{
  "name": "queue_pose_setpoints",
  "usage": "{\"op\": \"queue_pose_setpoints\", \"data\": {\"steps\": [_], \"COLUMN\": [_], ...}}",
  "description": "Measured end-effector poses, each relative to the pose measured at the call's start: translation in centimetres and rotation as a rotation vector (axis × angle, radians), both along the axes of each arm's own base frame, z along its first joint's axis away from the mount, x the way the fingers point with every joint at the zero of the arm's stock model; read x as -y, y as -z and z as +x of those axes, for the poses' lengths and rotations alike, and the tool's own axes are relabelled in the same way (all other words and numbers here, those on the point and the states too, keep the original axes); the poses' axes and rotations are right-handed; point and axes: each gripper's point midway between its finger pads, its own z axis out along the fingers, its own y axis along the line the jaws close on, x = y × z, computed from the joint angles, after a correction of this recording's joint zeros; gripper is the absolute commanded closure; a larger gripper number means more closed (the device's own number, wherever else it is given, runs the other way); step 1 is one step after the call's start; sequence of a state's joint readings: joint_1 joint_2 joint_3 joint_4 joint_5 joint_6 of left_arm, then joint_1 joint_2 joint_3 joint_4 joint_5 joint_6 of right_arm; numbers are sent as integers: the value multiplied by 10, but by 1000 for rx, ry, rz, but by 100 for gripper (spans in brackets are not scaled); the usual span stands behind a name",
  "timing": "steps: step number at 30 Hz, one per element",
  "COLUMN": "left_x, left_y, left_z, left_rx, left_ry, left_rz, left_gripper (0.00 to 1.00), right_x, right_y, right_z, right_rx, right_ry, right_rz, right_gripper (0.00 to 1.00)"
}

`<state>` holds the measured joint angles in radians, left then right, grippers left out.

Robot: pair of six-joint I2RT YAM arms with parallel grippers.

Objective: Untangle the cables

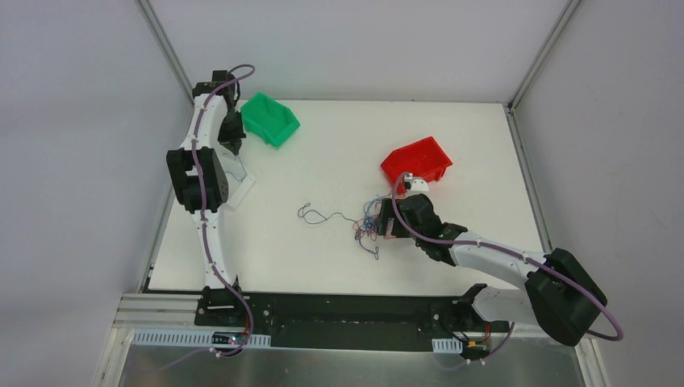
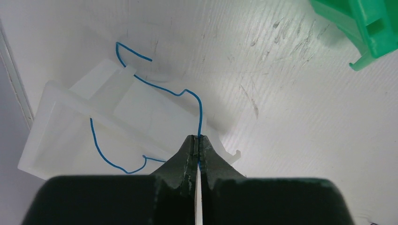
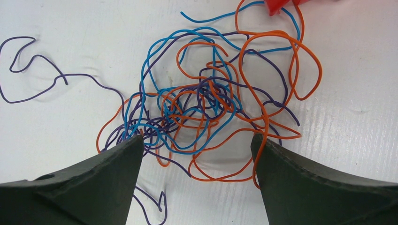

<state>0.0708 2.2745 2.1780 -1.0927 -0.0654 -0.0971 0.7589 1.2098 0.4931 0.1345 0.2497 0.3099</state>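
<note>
1. The white counter (image 1: 339, 250) carries everything; the red bin (image 1: 417, 160) stands toward its far right and serves as the landmark here.
2. The right arm (image 1: 492, 258) reaches in from the near side of the red bin. Its jaws stand wide apart and hold nothing, one fingertip at each side of the tangle just near-side of the bin.
3. The left arm (image 1: 208, 193) stands well to the left of the red bin, at the counter's left edge.
4. The green bin (image 1: 270, 119) lies well left of the red bin and a little farther back.
5. A clear tray (image 2: 70, 126) lies far left of the red bin, under the left arm's wrist.
6. The tangle of cables (image 3: 206, 103), orange, blue and purple strands knotted together, lies on the counter just near-side and slightly left of the red bin, whose corner shows at its far edge.
7. A purple cable (image 3: 37, 79) trails out of the tangle, away from the red bin to the left.
8. A blue cable (image 2: 155, 84) is far left of the red bin. The left jaws are clamped together on it, and its loops lie across the clear tray.
</note>
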Motion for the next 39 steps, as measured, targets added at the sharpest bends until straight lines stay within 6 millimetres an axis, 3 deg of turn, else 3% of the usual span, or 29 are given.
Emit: {"op": "queue_pose_setpoints", "data": {"steps": [4,16,23,31,39], "left_x": [1,-21,-34,-39,-37], "left_y": [-9,-80,-88,-112,-121], "left_z": [1,-48,-75,-67,-69], "left_rx": [67,400,523,661,706], "left_ry": [-30,-194,-264,-294,-315], "left_rz": [-5,123,196,208,188], "left_gripper": [100,100,100,100,100], "right_x": [0,0,0,2,2], "right_y": [0,-3,-6,-7,-7], "right_z": [0,0,0,-2,-2], "right_rx": [0,8,16,19,21], "right_ry": [0,1,0,1,1], "right_rz": [0,8,16,21,22], "right_gripper": [12,12,12,12,11]}}
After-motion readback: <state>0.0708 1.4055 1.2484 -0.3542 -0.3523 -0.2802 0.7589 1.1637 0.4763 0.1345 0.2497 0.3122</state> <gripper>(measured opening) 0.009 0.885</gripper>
